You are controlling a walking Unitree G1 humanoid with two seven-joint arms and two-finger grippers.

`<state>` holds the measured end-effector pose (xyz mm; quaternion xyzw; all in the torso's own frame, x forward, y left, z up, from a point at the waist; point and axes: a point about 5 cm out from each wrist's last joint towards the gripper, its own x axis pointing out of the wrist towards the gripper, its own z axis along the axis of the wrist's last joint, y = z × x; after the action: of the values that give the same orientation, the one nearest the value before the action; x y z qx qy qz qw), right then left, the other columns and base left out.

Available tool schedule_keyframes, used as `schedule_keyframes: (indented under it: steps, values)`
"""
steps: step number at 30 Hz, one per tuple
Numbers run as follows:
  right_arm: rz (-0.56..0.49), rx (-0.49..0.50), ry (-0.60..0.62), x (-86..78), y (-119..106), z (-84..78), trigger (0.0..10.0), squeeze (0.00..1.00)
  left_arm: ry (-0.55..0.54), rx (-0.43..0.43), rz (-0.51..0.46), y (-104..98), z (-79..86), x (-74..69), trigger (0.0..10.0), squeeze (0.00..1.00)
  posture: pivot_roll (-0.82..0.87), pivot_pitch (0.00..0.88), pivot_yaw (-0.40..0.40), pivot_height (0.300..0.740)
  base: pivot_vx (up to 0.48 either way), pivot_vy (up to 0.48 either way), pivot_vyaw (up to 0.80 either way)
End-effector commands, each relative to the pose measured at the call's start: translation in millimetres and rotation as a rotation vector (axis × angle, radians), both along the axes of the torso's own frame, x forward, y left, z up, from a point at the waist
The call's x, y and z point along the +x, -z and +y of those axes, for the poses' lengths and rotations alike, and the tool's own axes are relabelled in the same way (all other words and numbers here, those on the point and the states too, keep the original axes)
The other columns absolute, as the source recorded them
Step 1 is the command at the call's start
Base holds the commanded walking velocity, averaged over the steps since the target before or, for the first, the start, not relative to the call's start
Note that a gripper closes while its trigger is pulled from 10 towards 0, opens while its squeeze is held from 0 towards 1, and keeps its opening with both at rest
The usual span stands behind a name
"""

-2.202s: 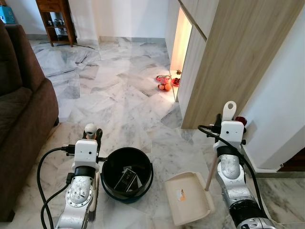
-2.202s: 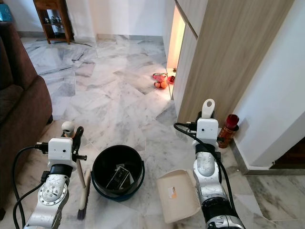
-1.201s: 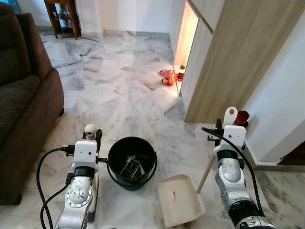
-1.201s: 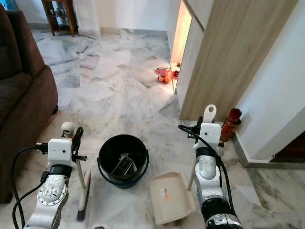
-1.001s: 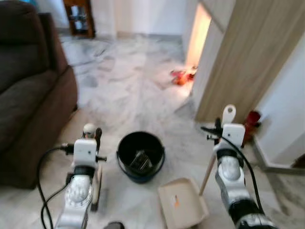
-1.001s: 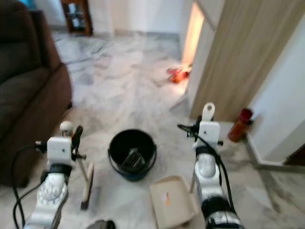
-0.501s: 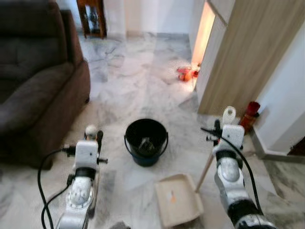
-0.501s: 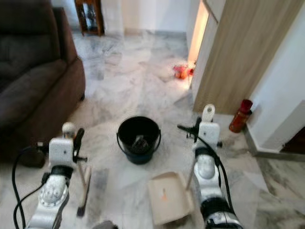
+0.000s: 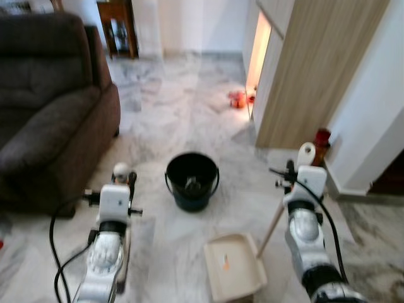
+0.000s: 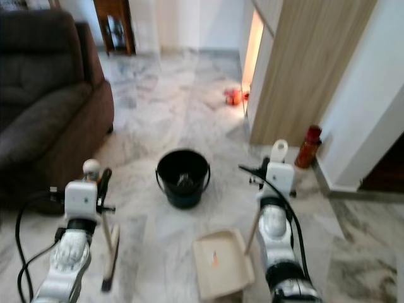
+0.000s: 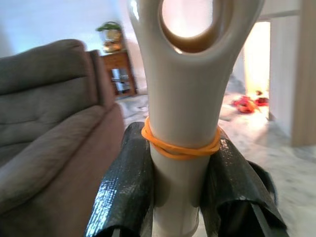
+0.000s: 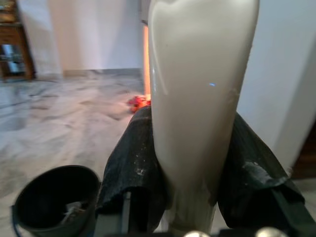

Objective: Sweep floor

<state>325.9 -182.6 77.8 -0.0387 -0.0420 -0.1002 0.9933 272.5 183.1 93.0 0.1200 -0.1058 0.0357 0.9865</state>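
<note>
Left eye view: bucket (image 9: 192,181) stands apart from sofa (image 9: 50,126), dustpan (image 9: 234,275).

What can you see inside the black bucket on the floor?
Inside the bucket lies some pale litter near the bottom. It is too blurred to identify, and the bucket's near wall hides part of its floor.

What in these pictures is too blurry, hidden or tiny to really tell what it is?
- Bucket contents: pale scraps, too blurred and small in the eye views to identify.
- Red-orange things by the lit gap: blurred, unidentifiable.
- Brush bristles: edge-on and blurred.
- Mark on the dustpan: too small.
</note>
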Motion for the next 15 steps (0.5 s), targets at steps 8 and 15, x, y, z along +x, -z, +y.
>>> schedule_keyframes:
  steps: [8,15]
  values:
    - [-0.027,-0.006,0.009,3.4,-7.3,-5.4,10.0,0.0,0.027,0.011,-0.048,-10.4,-5.5,4.8,10.0,0.0,0.13,0.0,-0.045,0.74,0.0,0.0,-0.8]
    - [-0.023,-0.01,0.005,4.1,-7.4,-5.0,10.0,0.0,0.022,0.012,-0.045,-10.0,-6.1,5.7,10.0,0.0,0.13,0.0,-0.048,0.74,0.0,0.0,-0.8]
